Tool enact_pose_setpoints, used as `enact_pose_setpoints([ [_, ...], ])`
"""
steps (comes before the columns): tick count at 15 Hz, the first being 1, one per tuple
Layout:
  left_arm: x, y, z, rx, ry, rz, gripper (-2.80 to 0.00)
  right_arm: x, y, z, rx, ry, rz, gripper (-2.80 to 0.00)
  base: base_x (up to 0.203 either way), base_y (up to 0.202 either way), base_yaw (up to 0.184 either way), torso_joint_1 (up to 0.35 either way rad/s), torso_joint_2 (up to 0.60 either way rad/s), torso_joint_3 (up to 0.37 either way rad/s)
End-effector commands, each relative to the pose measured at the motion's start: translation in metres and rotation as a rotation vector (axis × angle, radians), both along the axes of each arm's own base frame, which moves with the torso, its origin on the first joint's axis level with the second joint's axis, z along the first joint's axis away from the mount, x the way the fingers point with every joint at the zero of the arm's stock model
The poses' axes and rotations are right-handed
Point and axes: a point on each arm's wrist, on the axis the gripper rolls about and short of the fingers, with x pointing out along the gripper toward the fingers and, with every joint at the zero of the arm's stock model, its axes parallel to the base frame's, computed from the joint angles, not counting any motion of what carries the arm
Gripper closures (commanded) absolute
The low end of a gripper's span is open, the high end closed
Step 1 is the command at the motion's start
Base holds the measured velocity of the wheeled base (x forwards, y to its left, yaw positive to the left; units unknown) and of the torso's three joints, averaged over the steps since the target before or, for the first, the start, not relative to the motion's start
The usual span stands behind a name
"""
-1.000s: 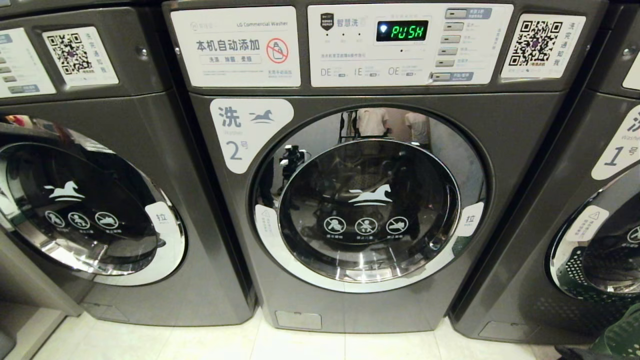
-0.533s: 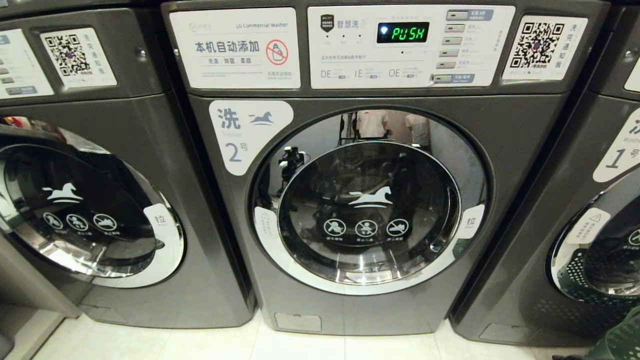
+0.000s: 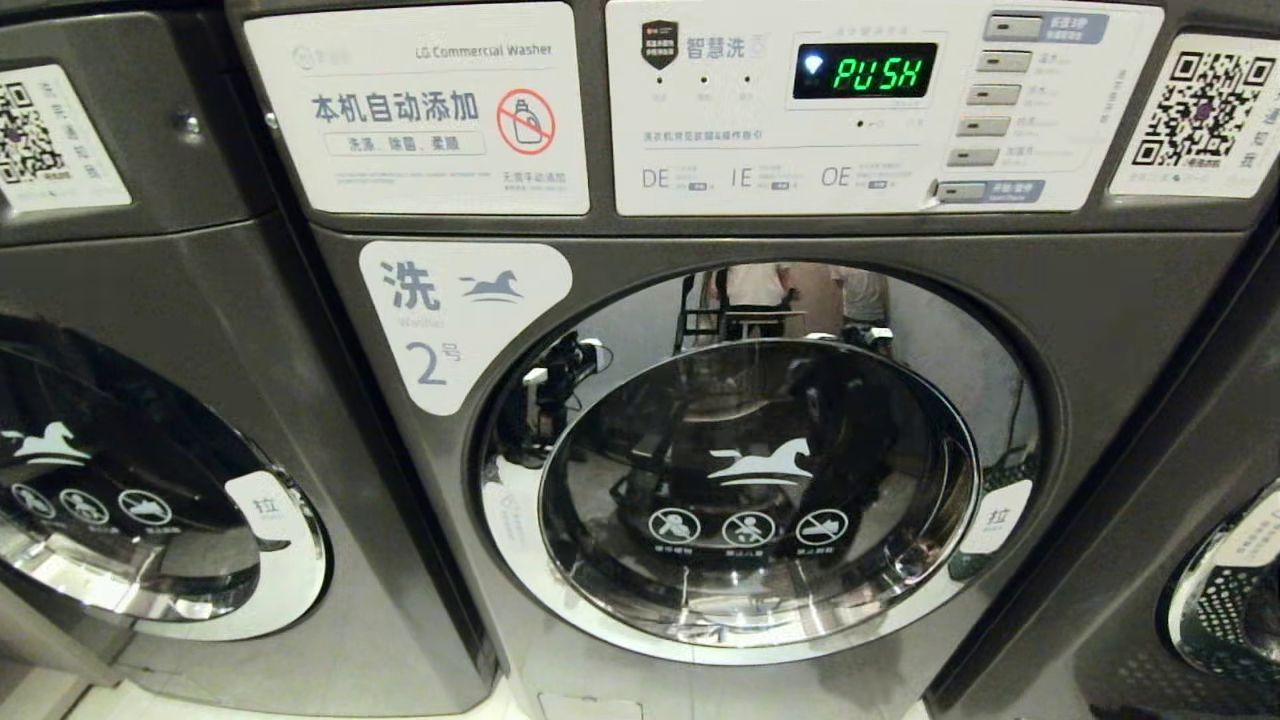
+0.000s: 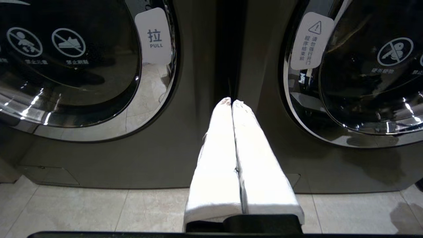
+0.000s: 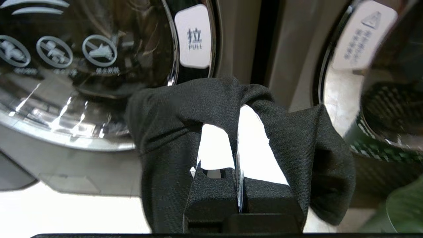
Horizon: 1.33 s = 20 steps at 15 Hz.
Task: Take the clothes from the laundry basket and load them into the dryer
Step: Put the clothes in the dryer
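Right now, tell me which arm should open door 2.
Left. The left claw is shut on nothing, low between two machines. The right claw is shut on a black cloth, though nearer the PULL tab.

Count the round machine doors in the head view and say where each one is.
3. One door is in the middle, on machine 2, shut. One door is at the left, partly cut off. One door is at the lower right edge, mostly out of frame. More may lie beyond.

White padded fingers [image 4: 214, 145] on the left gripper [image 4: 231, 101], black squared mounts, matte black wrist edge
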Motion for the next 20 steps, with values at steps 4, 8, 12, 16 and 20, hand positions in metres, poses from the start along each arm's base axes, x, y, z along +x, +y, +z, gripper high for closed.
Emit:
enact_pose_setpoints([
  [4, 0.0000, 0.0000, -0.0002, 0.000, 0.001, 0.000, 0.00, 0.0000, 0.0000, 0.0001, 0.000, -0.001, 0.000, 0.00, 0.100, 0.000, 0.000, 0.008, 0.00, 0.003],
  [8, -0.0001, 0.0000, 0.0001, -0.001, -0.001, 0.000, 0.00, 0.0000, 0.0000, 0.0001, 0.000, -0.001, 0.000, 0.00, 0.000, 0.000, 0.000, 0.000, 0.00, 0.000],
  [12, 0.0000, 0.0000, -0.0001, -0.001, 0.000, 0.000, 0.00, 0.0000, 0.0000, 0.0001, 0.000, -0.001, 0.000, 0.00, 0.000, 0.000, 0.000, -0.013, -0.11, -0.214],
  [16, -0.0001, 0.0000, 0.0001, -0.001, 0.000, 0.000, 0.00, 0.0000, 0.0000, 0.0001, 0.000, -0.001, 0.000, 0.00, 0.000, 0.000, 0.000, 0.020, -0.48, -0.390],
  [20, -0.0001, 0.0000, 0.0001, 0.000, 0.000, 0.000, 0.00, 0.0000, 0.0000, 0.0001, 0.000, -0.001, 0.000, 0.00, 0.000, 0.000, 0.000, 0.078, -0.46, -0.369],
])
